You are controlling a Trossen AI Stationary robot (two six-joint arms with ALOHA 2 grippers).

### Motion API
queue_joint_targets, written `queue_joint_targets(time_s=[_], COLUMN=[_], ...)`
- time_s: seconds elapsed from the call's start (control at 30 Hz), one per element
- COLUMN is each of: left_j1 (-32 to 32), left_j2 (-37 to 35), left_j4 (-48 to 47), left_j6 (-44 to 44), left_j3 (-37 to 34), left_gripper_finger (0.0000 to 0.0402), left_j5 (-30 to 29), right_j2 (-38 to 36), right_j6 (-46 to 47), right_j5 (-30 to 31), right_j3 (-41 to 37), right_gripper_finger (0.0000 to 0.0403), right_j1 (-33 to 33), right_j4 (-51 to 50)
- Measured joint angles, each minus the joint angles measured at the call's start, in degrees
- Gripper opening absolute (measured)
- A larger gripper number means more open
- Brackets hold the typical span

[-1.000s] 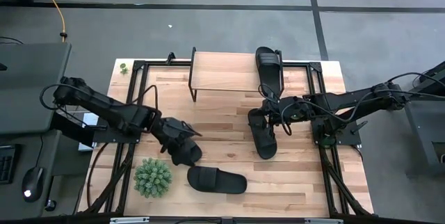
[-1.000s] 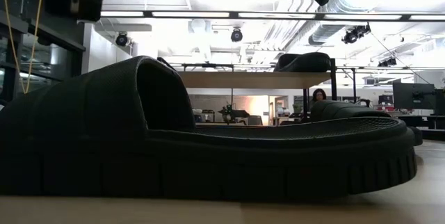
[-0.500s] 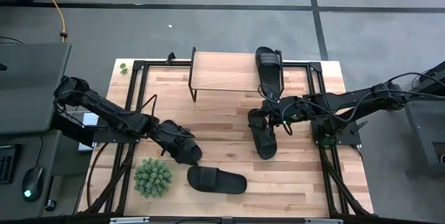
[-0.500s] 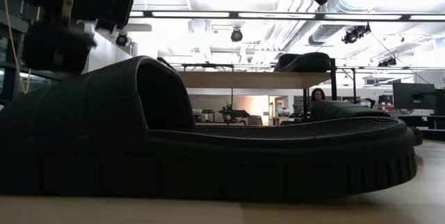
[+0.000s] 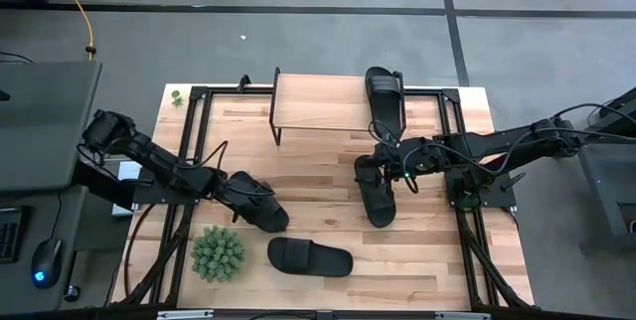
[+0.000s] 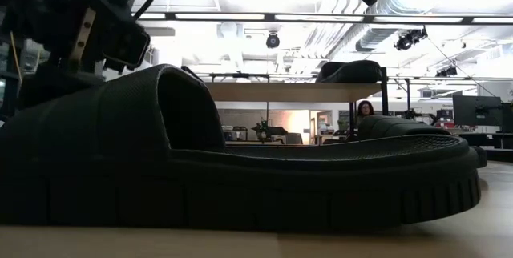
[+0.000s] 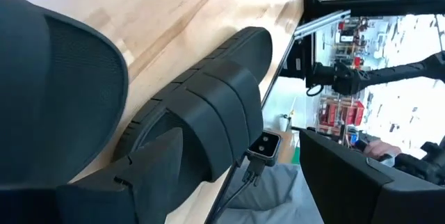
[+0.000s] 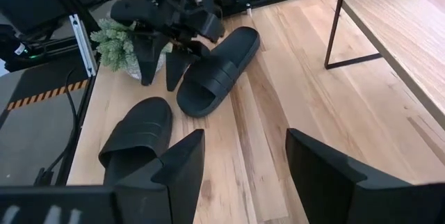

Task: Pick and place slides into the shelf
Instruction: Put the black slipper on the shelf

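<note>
Four black slides show. One lies on the right end point(image 5: 385, 94) of the wooden shelf point(image 5: 323, 101), one point(image 5: 378, 199) rests sole-down on the table below my right gripper point(image 5: 376, 169), one lies on the table by my left gripper, and one point(image 5: 310, 257) lies flat near the front edge. My left gripper point(image 5: 266, 219) hangs open, low over the table, just beyond that front slide's point(image 8: 215, 71) left end; its fingers point(image 8: 174, 67) slant well forward beside it. In the left wrist view the slide's strap point(image 7: 222, 106) fills the middle. My right gripper point(image 8: 243, 175) is open, high above its slide point(image 8: 139, 137).
A small green potted plant point(image 5: 219, 253) stands close to the left of the front slide, right beside my left gripper. A black metal frame point(image 5: 199, 96) runs along the table's sides. Bare wood lies between the shelf and the front slide.
My left gripper has sunk toward the table and rolled about its own line, staying open; in the low view it has come down into the upper left corner. The slides have kept their places.
</note>
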Motion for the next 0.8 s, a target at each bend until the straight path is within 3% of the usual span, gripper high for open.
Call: queue_joint_targets(time_s=[0.27,0.8], left_j1=[-3.09,-5.81], left_j2=[5.79,6.19], left_j4=[6.68,6.99], left_j6=[-0.86,-5.32], left_j3=[0.07,0.16], left_gripper_finger=[0.0271,0.0271], left_j5=[-0.84,-5.82], right_j2=[0.0,-0.02], right_j6=[-0.22,-0.22], right_j5=[0.03,0.06], right_j3=[0.0,0.0], right_gripper_finger=[0.0193,0.0193], right_j1=[0.0,-0.77], right_j4=[0.09,0.21])
